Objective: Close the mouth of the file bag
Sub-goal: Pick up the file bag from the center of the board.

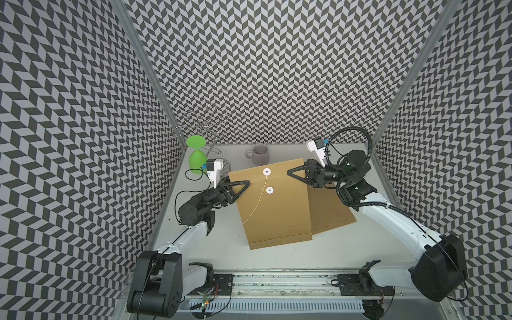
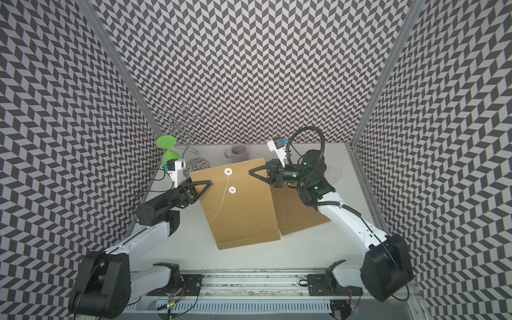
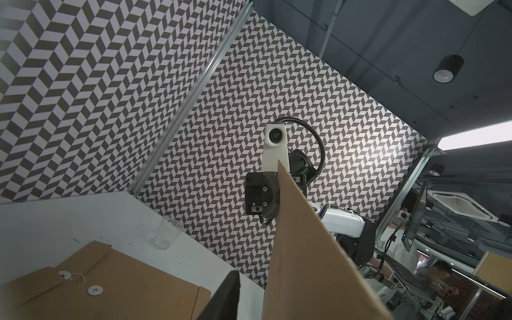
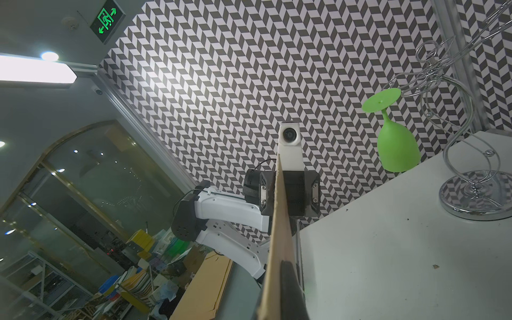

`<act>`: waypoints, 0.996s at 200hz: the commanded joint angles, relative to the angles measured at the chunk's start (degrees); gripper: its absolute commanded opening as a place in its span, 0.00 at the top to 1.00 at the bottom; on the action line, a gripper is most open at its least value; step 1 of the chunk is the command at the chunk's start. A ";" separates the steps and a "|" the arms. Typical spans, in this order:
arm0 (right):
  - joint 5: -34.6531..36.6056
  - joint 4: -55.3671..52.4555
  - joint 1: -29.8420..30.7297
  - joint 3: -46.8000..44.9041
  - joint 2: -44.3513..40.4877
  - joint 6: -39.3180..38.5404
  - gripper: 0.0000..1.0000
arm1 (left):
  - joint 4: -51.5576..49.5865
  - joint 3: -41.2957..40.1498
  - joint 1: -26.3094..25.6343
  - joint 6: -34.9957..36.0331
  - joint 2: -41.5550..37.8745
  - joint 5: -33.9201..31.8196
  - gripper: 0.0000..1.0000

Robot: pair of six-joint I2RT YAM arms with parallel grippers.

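The worktop (image 1: 277, 260) is a pale, flat surface with a few dark specks. A grey mug (image 1: 260, 153) stands at its far edge, and the round chrome base of a wire glass rack (image 4: 476, 194) stands in the far left corner. A clear plastic cup (image 2: 333, 173) stands near the far right side. A second file bag (image 3: 110, 277) lies flat right of centre. The file bag (image 1: 274, 205) covers the middle; whether its lower edge rests on the surface cannot be told.
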 commanded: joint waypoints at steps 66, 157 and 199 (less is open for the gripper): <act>-2.72 10.90 -1.22 2.55 1.09 8.66 1.00 | 11.76 -2.76 0.57 4.03 -2.88 0.95 0.42; -1.80 22.89 -1.22 3.58 4.21 21.19 1.00 | 15.34 0.12 -6.55 6.19 -0.71 2.92 0.59; -1.41 18.65 -1.24 4.11 3.86 18.68 1.00 | 15.32 0.81 -6.02 6.15 -0.54 1.13 0.87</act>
